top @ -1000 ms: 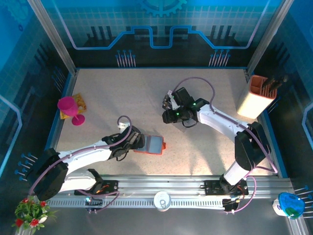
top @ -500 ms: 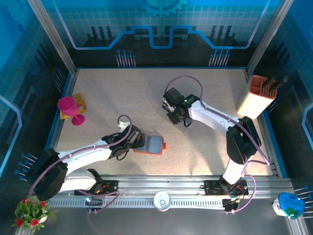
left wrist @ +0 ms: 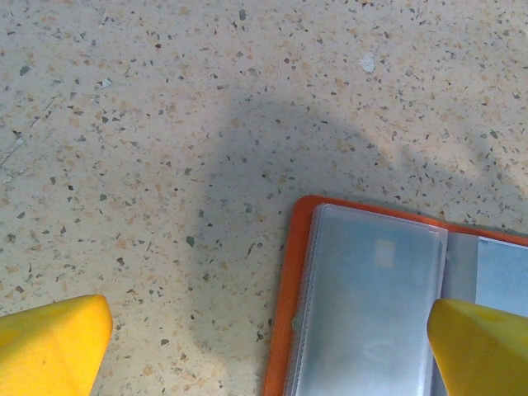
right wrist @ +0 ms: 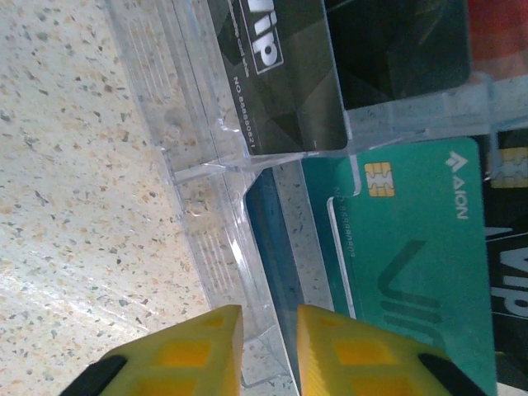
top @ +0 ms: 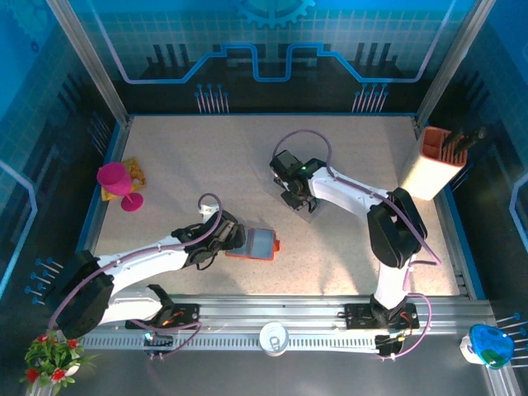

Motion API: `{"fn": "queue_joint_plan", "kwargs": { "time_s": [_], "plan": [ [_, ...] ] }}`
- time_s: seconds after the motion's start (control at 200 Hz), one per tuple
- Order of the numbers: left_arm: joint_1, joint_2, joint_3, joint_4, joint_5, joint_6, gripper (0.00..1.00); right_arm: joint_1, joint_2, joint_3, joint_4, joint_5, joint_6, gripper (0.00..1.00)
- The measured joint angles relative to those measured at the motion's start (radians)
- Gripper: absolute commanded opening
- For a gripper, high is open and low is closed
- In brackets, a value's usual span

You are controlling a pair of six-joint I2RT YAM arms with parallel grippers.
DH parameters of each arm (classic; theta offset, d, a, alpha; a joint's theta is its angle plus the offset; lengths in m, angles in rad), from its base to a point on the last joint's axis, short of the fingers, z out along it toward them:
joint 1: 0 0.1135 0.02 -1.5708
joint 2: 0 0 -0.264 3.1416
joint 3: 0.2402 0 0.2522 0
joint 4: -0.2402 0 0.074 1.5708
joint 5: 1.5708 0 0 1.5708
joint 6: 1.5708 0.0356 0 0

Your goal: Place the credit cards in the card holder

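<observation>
The table (top: 206, 157) is a pale speckled stone-look surface. On it lies the card holder (left wrist: 371, 305), opened flat: a thin orange-red leathery border around glossy clear plastic sleeves with rounded corners. In the top view the card holder (top: 257, 244) sits near the front middle of the table. The left gripper (left wrist: 268, 318) hovers at its edge with its blunt yellow fingers (left wrist: 49, 346) spread wide, one over bare table and the other over a sleeve, holding nothing.

Farther back, the right gripper (top: 295, 198) points down into a clear, hard plastic tray (right wrist: 165, 99) with ribbed walls and dividers. The credit cards lie in it, flat and glossy. A teal card (right wrist: 404, 264) with a gold chip lies in one compartment. A black card (right wrist: 280, 74) with pale lettering lies in the next, with another black card (right wrist: 396, 49) beside it.

The right gripper (right wrist: 268, 322) has its yellow fingers (right wrist: 177, 355) drawn close together. A narrow gap remains over the tray wall and a dark blue strip along the teal card's edge. I cannot tell whether they pinch anything.
</observation>
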Motion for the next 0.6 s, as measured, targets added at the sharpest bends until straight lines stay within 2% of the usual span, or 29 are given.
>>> {"fn": "queue_joint_plan", "kwargs": {
  "time_s": [0.26, 0.595],
  "plan": [
    [0.003, -0.008, 0.000, 0.000, 0.000, 0.000, 0.99, 0.001, 0.008, 0.015, -0.016, 0.021, -0.019, 0.00],
    [0.006, -0.018, 0.000, -0.002, 0.003, 0.001, 0.99, 0.040, -0.008, 0.066, -0.056, 0.058, -0.053, 0.00]
  ]
}}
